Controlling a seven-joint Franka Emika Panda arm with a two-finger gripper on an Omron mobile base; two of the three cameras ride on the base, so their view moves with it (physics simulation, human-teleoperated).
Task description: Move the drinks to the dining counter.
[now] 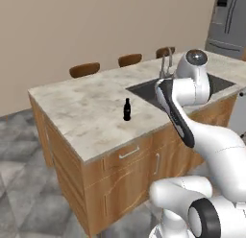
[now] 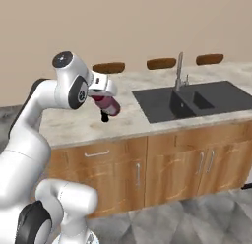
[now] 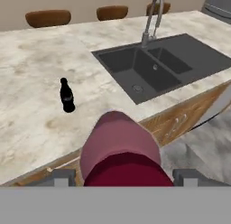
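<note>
The gripper (image 3: pixel 121 175) stood wide, its two fingertips (image 3: pixel 61 177) set against either side of the dark-red juice bottle (image 3: pixel 121 151), which it held tilted, its base pointing forward and down in the right base view (image 2: pixel 110 105). The held bottle hung above the near edge of the dining counter (image 3: pixel 27 83), over the wooden cabinet fronts (image 2: pixel 118 174), clear of the marble top.

The slim black cola bottle (image 3: pixel 66 96) stood upright on the counter, apart from the gripper and beyond it; it also appeared in the left base view (image 1: pixel 127 110). To that bottle's right in the hand view lay the dark sink (image 3: pixel 158 67) with its faucet (image 3: pixel 151 17). Three brown stools (image 1: pixel 84 69) stood along the far side of the counter. A grey refrigerator (image 1: pixel 229 21) stood past the counter's far end.
</note>
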